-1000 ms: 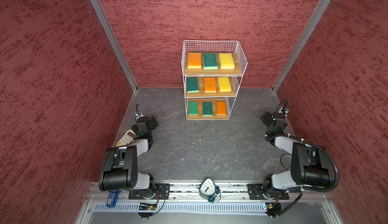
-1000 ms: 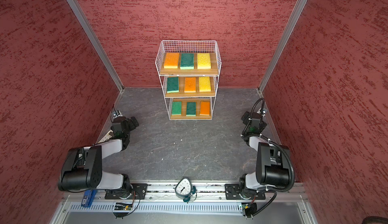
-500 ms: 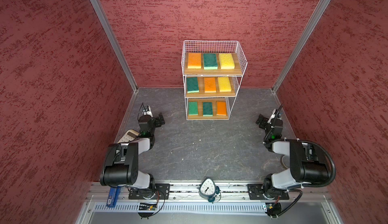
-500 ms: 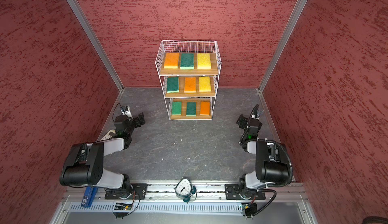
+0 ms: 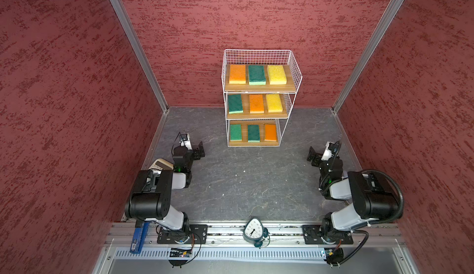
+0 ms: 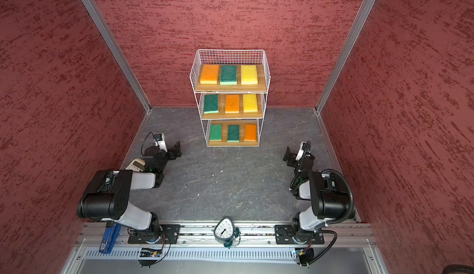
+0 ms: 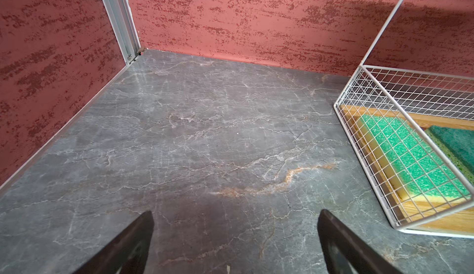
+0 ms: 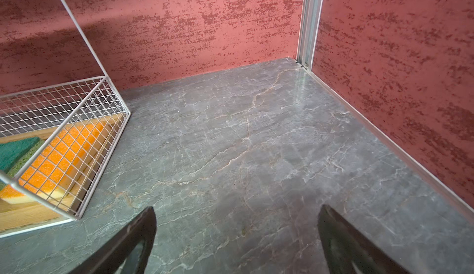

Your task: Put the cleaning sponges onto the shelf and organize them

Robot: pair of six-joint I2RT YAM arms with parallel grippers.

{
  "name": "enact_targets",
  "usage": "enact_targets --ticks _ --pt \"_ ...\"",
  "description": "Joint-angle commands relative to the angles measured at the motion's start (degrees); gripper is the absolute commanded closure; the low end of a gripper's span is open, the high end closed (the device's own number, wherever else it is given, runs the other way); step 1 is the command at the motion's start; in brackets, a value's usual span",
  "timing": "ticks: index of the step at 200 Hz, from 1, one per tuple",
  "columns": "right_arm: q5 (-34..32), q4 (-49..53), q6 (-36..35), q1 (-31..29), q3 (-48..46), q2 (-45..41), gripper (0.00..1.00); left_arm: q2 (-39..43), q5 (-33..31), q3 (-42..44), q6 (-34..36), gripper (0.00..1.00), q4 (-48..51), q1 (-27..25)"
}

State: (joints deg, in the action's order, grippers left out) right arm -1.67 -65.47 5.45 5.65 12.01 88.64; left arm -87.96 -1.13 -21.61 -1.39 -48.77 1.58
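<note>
So, sponges (image 5: pixel 256 75): we count nine on the shelf (image 5: pixel 295 67)
left gripper (image 7: pixel 234 215): wide apart
right gripper (image 8: pixel 236 209): wide apart

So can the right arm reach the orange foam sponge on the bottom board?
Probably yes: right gripper open and empty, bare floor up to the orange foam sponge, white wire-grid shelf open in front, meshed at the side.

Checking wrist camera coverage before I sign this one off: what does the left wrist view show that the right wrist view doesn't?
Only the left wrist view: the bright green sponge at one end of the bottom tier of the shelf.
Only the right wrist view: the orange sponge at the opposite end.
Both: the dark green sponge between them, the grey floor, the red walls, and open jaws holding nothing.
</note>
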Motion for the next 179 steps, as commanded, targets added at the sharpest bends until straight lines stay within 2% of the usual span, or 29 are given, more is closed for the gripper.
enact_targets --ticks 1,179 --pt "2.3 -2.8 -2.3 -0.3 3.0 -0.2 0.01 -0.2 0.7 0.2 1.1 0.01 -3.3 0.1" --pt "1.8 -2.5 -2.1 -0.4 3.3 0.0 0.01 0.0 0.7 0.1 1.0 0.01 -2.7 0.0"
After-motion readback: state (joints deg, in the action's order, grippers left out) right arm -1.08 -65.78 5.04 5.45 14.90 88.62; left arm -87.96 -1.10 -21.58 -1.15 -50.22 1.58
